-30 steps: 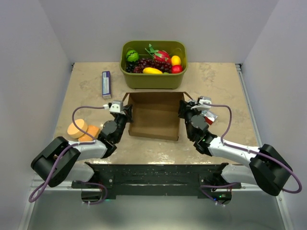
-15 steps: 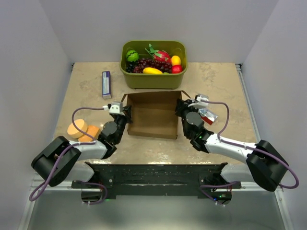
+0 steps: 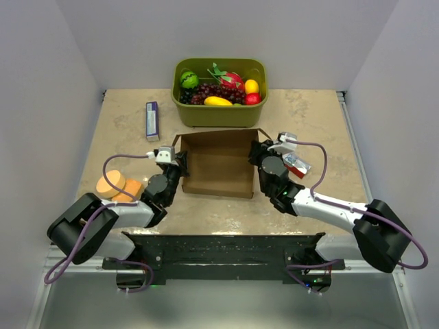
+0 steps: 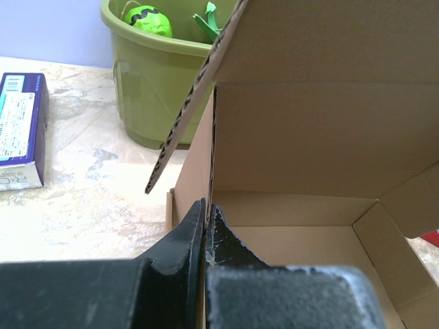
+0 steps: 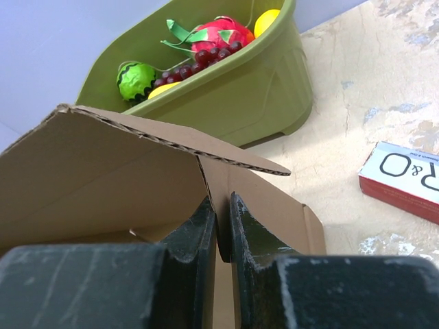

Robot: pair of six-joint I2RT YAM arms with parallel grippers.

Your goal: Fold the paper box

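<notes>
The brown cardboard paper box (image 3: 218, 164) sits in the middle of the table, its side walls raised and its far lid flap tilted up over it. My left gripper (image 3: 182, 162) is shut on the box's left wall (image 4: 199, 154). My right gripper (image 3: 256, 156) is shut on the box's right wall (image 5: 274, 205). In the left wrist view the box floor (image 4: 302, 243) and the flap's corrugated edge (image 4: 185, 116) show. In the right wrist view the lid flap (image 5: 103, 164) hangs over the fingers.
An olive-green tub of fruit (image 3: 219, 113) stands just behind the box. A purple and white carton (image 3: 152, 120) lies at the back left. Orange round pieces (image 3: 118, 186) lie at the left. A red and white packet (image 3: 298, 165) lies right of the right gripper.
The right gripper has pushed the right wall a little leftward and inward. The far flap has tilted up further. The left gripper has hardly moved.
</notes>
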